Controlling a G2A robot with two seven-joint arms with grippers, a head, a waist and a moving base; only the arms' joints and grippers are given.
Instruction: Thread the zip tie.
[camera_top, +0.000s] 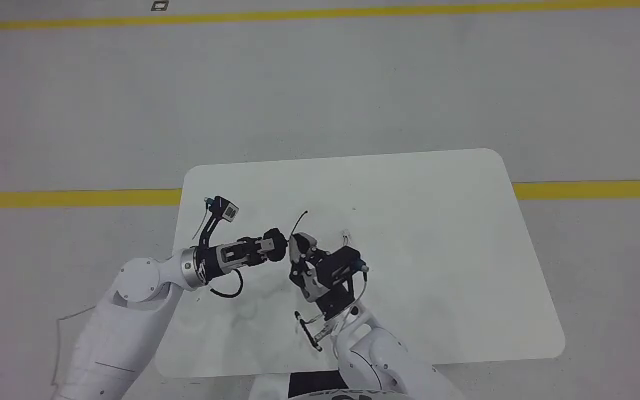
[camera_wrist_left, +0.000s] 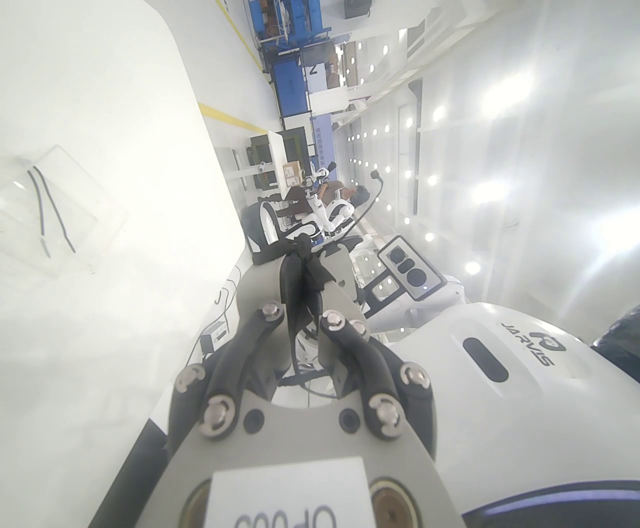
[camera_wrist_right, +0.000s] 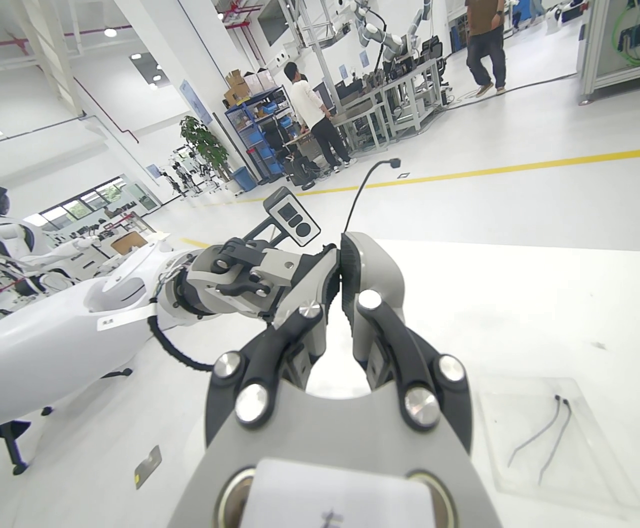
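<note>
Found zip tie (camera_wrist_right: 354, 200) pinched at its lower end in right pincer (camera_wrist_right: 342, 270), held above tabletop (camera_top: 450, 220), 9 o'clock of centre, head curling toward 1 o'clock. Noted left pincer (camera_wrist_left: 306, 260) pressed together alongside; grip on tie unconfirmed. Judged light, springy, slick: best held close to tail tip.

Top view: camera high overhead, facing straight down on white rounded-corner table (camera_top: 450, 250), far off; arms small at near edge.

Left wrist view: close behind grey-and-black left gripper (camera_wrist_left: 299, 260), rolled sideways, facing along table edge into hall.

Right wrist view: close behind right gripper (camera_wrist_right: 341, 270), facing across table, taking in left gripper.

Shared: clear flat plastic tray (camera_wrist_left: 100, 200) in both wrist views; thin black zip tie (camera_wrist_right: 356, 200) at fingertips in all three.
</note>
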